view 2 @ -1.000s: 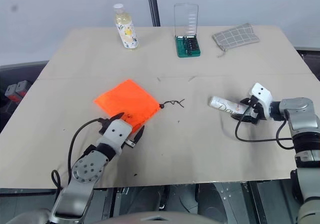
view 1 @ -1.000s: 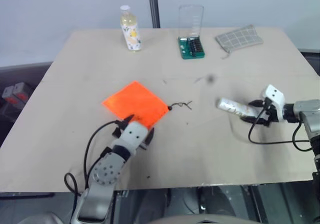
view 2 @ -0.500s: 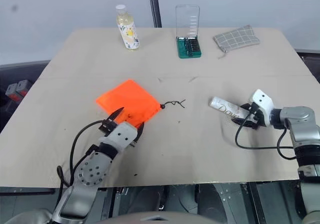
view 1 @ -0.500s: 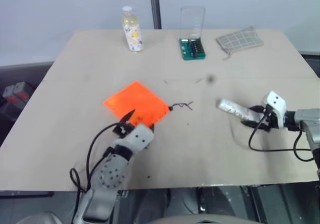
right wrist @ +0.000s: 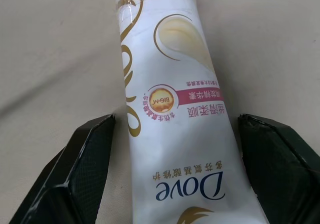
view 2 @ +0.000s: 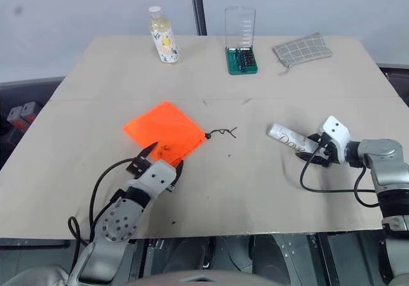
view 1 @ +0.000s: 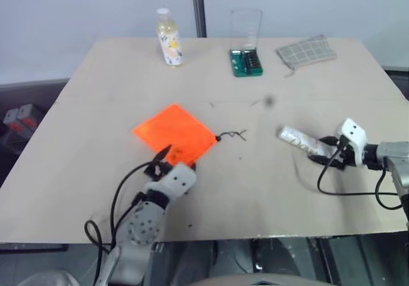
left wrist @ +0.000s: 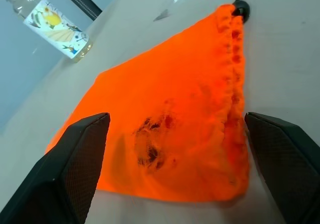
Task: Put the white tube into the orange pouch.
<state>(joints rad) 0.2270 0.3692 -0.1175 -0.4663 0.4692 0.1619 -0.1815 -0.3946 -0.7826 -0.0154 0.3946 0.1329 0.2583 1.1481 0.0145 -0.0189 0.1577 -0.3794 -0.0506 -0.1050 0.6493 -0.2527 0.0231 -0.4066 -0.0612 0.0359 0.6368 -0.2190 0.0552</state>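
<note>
Your right gripper (right wrist: 160, 194) has the tube (right wrist: 172, 109) lying between its fingers (right wrist: 85, 174), but both pads stand off the tube's sides with a gap showing, so the jaws are spread and nothing is grasped yet. Close squarely on the body where it sits now, around the printed middle and not near the flat crimped end, which would likely slip or fold; squeeze gently, since a soft tube will flatten. Taking the pouch (view 2: 163, 129) as the landmark, the tube (view 2: 291, 140) lies flat on the table (view 2: 255, 88) well to the right of it, at about the same depth, with bare table between them. Your left gripper (left wrist: 165, 169) sits at the pouch's near edge, jaws wide apart and empty, one finger (left wrist: 70, 164) either side of the near corner. The mouth looks flat and closed, so it probably has to be pinched and lifted open before the tube arrives. The cord (view 2: 220, 131) trails off the pouch's right corner, right on the carrying path; keep the tube above it. Far behind the pouch stand a bottle (view 2: 160, 36), a green case (view 2: 241, 53) and a checked cloth (view 2: 301, 48), all well clear.
</note>
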